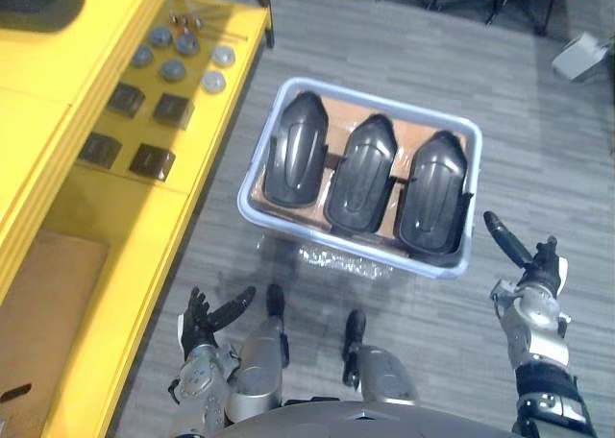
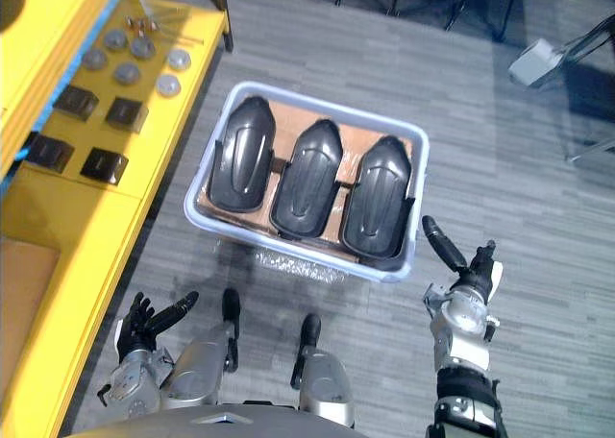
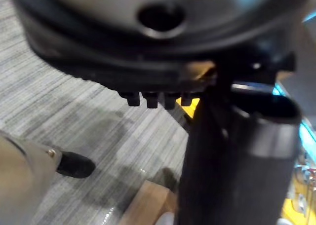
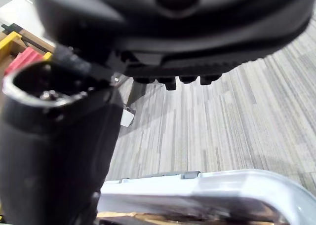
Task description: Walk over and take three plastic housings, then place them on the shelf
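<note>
Three dark plastic housings lie side by side in a pale blue bin on the floor: a left housing, a middle housing and a right housing. My left hand hangs low at the near left, fingers spread and holding nothing, well short of the bin. My right hand is raised to the right of the bin's near corner, fingers relaxed and empty. In the right wrist view the bin's pale rim runs just past my right hand.
A yellow shelf runs along the left, carrying several round grey caps and square dark parts. A crumpled clear plastic sheet lies by the bin's near side. Grey carpet floor surrounds the bin; chair legs and a white object stand at the far side.
</note>
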`<state>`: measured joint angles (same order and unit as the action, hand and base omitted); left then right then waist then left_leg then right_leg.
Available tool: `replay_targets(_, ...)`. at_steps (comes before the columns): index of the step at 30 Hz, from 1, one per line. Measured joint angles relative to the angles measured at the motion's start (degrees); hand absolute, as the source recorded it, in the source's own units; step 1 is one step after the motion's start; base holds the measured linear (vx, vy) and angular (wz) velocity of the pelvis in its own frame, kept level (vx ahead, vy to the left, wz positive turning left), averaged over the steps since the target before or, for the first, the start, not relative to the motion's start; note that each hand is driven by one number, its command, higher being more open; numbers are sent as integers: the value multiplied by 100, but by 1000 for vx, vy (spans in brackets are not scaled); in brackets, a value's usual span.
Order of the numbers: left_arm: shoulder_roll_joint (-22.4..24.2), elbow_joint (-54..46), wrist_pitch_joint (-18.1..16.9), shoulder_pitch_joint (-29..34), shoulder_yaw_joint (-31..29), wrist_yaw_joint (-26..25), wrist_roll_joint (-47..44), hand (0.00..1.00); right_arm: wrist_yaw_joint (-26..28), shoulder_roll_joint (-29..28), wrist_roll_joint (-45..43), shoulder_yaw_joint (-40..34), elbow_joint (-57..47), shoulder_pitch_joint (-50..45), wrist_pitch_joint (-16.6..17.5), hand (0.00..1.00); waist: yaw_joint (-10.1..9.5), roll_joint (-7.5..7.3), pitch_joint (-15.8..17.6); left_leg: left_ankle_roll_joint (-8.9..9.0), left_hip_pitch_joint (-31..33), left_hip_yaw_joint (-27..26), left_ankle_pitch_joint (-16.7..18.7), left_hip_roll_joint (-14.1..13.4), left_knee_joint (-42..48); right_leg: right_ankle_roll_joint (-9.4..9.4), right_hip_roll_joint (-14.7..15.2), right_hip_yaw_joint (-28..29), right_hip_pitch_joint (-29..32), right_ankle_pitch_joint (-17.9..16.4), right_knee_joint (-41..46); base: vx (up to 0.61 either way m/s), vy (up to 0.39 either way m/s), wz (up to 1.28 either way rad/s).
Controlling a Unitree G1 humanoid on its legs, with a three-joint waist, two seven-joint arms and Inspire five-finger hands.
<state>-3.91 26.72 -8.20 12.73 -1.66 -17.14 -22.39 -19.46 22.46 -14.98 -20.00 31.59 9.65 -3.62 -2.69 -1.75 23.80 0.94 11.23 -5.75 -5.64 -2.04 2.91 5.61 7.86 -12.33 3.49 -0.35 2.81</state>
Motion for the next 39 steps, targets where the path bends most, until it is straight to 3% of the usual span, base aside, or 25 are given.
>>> replay_targets(6, -181, 218, -198, -174, 331, -12, -63, 100, 22, 764, -170, 54, 780, 803, -92, 0, -26, 247, 261, -28, 308, 313, -21, 151, 197, 27, 77, -14, 204, 59, 11, -38, 40, 10)
replay_targets(12, -177, 414, -303, -213, 563, 0, -212, 100, 152, 1187, -113, 507, 1138, 1352, -171, 0, -41, 382, 427, -62, 469, 448, -78, 234, 183, 1, 131, -24, 377, 57, 25, -73, 37, 5)
replay_targets(18, -207, 419, -406, -246, 645, 16, -254, 100, 316, 1591, 80, 974, 1294, 1847, -274, 0, -54, 438, 477, -162, 549, 470, -154, 283, 90, 65, 206, -17, 526, 98, 118, -7, 4, 1)
replay_targets(27, -273, 419, -506, -333, 894, 64, -256, 100, 565, 1935, 434, 1626, 1384, 2518, -591, 0, -134, 466, 490, -161, 564, 564, -159, 292, 89, 16, 214, -121, 552, 52, 213, -1, -5, 3)
replay_targets(33, -266, 413, -554, -341, 1040, 64, -279, 100, 791, 2282, 802, 1963, 1623, 2823, -886, 0, -202, 637, 561, -162, 603, 625, -189, 321, 97, 17, 239, -182, 572, 48, 253, -7, -2, 6)
replay_targets(39, -266, 418, -553, -341, 1084, 48, -281, 100, 1091, 2471, 1031, 2176, 1761, 2971, -1175, 0, -205, 678, 571, -169, 643, 638, -203, 339, 105, 26, 272, -188, 657, 4, 370, 0, 0, 0)
